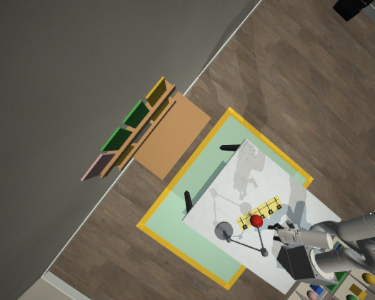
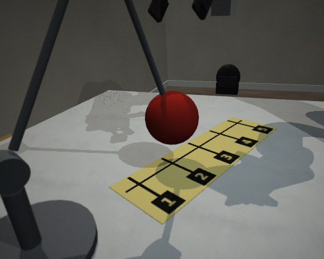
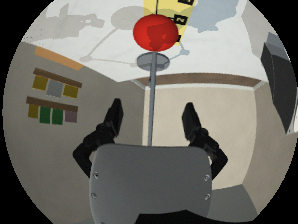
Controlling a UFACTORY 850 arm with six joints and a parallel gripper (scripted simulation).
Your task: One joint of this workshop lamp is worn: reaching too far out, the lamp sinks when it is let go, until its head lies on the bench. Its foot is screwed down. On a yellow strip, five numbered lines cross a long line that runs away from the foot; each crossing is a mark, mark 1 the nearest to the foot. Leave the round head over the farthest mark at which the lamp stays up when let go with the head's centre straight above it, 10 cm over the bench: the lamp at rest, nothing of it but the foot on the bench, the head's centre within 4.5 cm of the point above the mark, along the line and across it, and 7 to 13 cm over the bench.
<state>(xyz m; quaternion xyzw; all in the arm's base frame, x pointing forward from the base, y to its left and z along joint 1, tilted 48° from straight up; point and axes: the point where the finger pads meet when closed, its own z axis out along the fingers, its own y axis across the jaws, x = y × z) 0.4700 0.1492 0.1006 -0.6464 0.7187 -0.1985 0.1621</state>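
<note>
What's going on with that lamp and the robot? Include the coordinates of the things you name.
A robot arm's open gripper (image 1: 273, 233) (image 3: 153, 107) hovers near the jointed lamp's red round head (image 1: 256, 221) (image 2: 171, 118) (image 3: 155, 32) but holds nothing. The lamp stands on its round grey foot (image 1: 221, 228) (image 2: 66, 216), its head off the bench (image 1: 223, 178) (image 2: 66, 123) near the low-numbered end of the yellow numbered strip (image 1: 273, 201) (image 2: 155, 177). The head isn't yet over the far marks.

Gripper (image 1: 275, 233) (image 2: 181, 18) (image 3: 153, 107) wide open, fingers apart, w/ nothing btwn.
</note>
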